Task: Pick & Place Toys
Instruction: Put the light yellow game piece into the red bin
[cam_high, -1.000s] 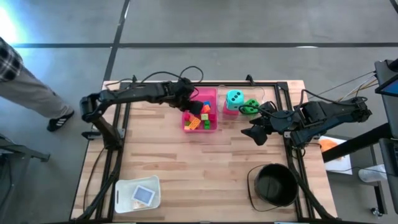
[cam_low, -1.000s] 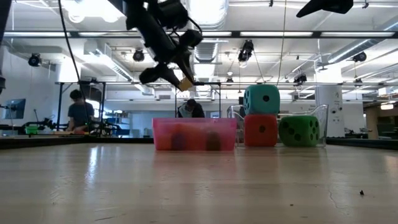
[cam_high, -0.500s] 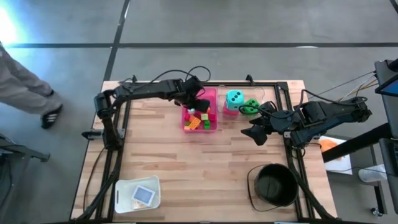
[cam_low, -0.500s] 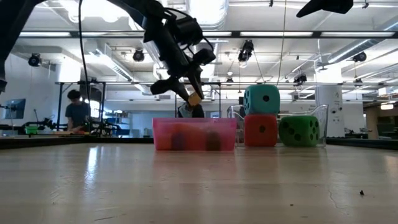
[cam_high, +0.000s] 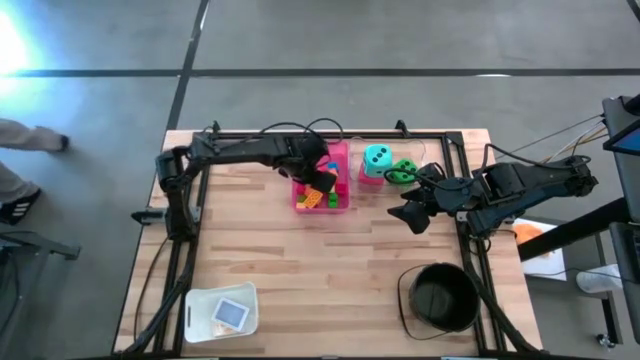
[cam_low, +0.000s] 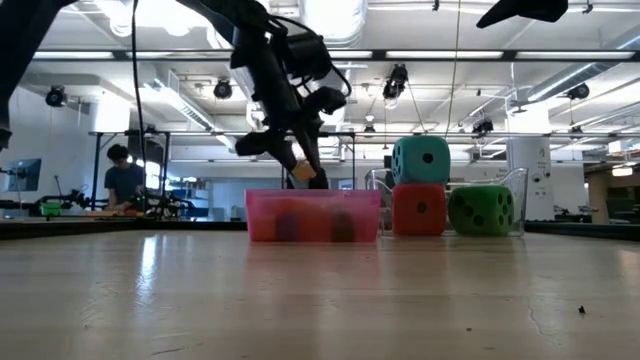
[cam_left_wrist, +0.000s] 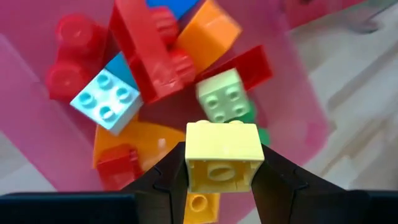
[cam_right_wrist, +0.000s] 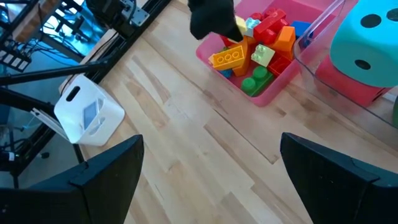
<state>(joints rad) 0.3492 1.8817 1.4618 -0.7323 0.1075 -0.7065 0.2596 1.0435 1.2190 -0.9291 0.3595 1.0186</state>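
Observation:
My left gripper (cam_high: 320, 180) hangs over the pink tray (cam_high: 346, 172), shut on a pale yellow brick (cam_left_wrist: 222, 154). In the low view the brick (cam_low: 304, 172) is just above the tray's rim (cam_low: 312, 196). The tray holds several red, orange, blue and green bricks (cam_left_wrist: 155, 56). My right gripper (cam_high: 410, 214) is open and empty to the tray's right, above the table. A teal die (cam_high: 377, 156) sits on a red die (cam_low: 419, 210), beside a green die (cam_high: 403, 170). My left gripper pinches the yellow brick's two opposite side walls (cam_left_wrist: 188, 163) between its two fingers, coming from above and pointing down. The brick is lifted clear above the bricks in the tray, with its hollow underside (cam_left_wrist: 219, 170) turned toward the wrist camera.
The dice stand in a clear container (cam_low: 520, 200) at the far edge, right of the tray. A black round bucket (cam_high: 443, 297) stands at the near right. A white container with a card (cam_high: 222, 312) is at the near left. People show in the room behind.
My left gripper has carried the yellow brick down over the pink tray, close above its bricks. It has stayed shut on the brick.

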